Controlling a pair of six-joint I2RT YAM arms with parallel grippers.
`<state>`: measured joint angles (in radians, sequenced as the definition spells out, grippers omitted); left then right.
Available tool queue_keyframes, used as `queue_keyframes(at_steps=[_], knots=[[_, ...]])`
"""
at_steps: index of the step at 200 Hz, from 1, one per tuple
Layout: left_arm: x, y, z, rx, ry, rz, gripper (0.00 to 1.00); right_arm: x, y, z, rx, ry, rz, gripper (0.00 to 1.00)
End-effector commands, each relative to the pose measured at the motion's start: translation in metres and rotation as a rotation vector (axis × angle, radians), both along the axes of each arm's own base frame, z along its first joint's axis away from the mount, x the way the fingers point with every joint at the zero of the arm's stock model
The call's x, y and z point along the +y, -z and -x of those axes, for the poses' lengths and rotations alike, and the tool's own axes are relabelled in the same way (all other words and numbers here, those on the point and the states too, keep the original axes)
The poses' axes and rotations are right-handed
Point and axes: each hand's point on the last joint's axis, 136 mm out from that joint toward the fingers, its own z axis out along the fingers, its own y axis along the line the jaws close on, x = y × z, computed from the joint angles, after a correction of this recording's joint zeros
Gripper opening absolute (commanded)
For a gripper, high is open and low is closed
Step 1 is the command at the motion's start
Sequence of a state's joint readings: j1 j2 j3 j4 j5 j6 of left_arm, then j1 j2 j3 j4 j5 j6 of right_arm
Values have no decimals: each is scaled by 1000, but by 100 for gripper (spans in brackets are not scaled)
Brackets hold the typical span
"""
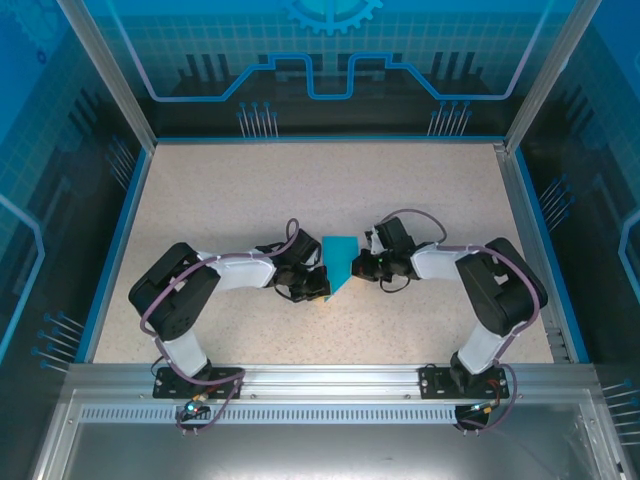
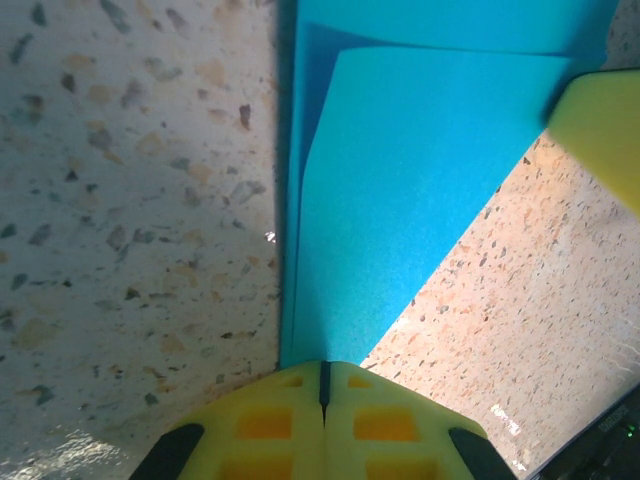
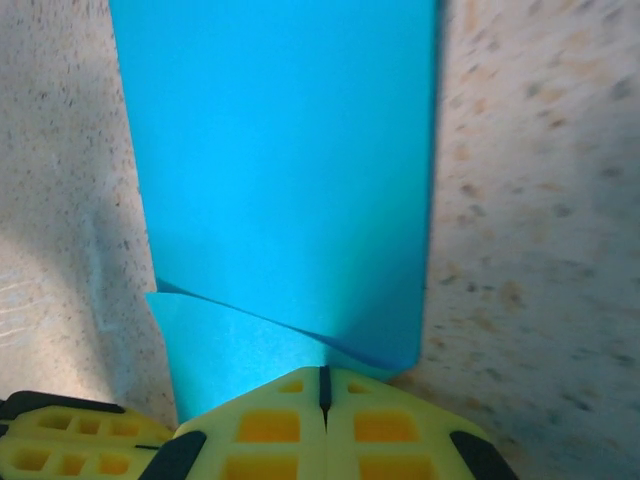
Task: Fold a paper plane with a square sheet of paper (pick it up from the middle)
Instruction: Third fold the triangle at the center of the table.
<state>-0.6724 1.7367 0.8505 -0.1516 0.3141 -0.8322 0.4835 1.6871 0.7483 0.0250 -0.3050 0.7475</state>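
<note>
At the middle of the surface (image 1: 250, 190), between the two wrists, lies the square sheet of paper (image 1: 340, 260), already partly folded into a narrower layered shape; its long axis runs away from the arm bases, with a slanted, pointed end toward them; the left hand (image 1: 318, 287) sits at that near point, just left of the paper, and the right hand (image 1: 360, 266) meets its right edge further up, so both are equally close and face each other across it; in the left wrist view the yellow fingers are pressed together with no gap, the tip of the paper running right to their seam; the right wrist view shows the same, its fingers closed against a folded corner; whether either hand nips the paper or merely presses it flat I cannot tell; the next crease likely turns on that long centre line.
</note>
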Motion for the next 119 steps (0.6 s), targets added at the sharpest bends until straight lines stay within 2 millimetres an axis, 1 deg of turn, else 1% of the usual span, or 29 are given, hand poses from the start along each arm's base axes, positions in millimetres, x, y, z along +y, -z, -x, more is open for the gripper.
queue_keyframes(at_steps=[1,12,19,33,45,62,90,108,119], knots=[[30,30,24,103,1,-159,0,6,-30,-2,-103,-25,32,0],[30,31,23,103,0,-160,0,18,-39,5,-122,-55,15,0],[29,31,24,103,1,-159,0,25,-40,11,-123,-74,9,0],[29,31,23,103,-1,-160,0,36,-37,19,-102,-100,-2,0],[29,31,23,103,0,-160,0,42,-30,25,-77,-111,-13,0],[29,31,24,104,2,-159,0,46,-19,26,-47,-112,-25,0],[30,31,24,104,3,-162,0,51,-7,22,-20,-122,-14,0],[30,31,26,107,5,-163,0,48,0,17,-5,-109,4,0],[31,32,26,109,5,-165,0,41,6,12,6,-87,14,0]])
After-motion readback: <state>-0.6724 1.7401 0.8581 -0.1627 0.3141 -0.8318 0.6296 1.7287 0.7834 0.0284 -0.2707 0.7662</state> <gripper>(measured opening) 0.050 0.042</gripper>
